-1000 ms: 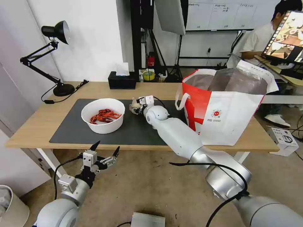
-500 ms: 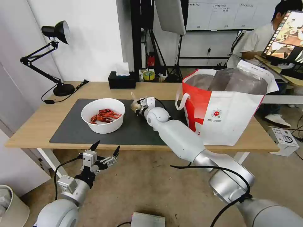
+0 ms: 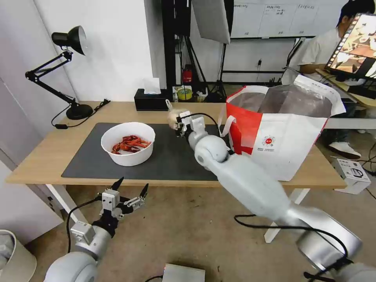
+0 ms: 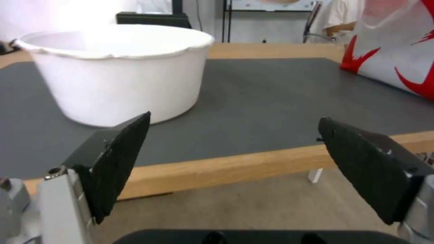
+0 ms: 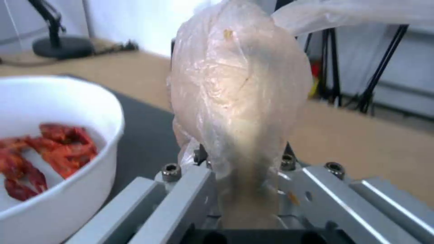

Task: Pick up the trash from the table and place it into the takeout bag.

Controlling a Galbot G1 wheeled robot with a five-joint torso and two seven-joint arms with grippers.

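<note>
Right gripper (image 3: pixel 177 124) pinches the knotted clear bag (image 5: pixel 239 98), lifted off the mat for carrying; takeout bag (image 3: pixel 282 133) stands beside it. Left gripper (image 3: pixel 129 188) hangs spread in front of the table (image 3: pixel 39 164) edge, idle.

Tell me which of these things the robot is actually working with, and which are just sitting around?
Part of the job:
- clear bag, clamped in the right tool
- bowl of crayfish shells
- takeout bag
- table

Just lying about:
- desk lamp
- tissue box
- tape roll
- left tool, open and idle in front of the table edge
</note>
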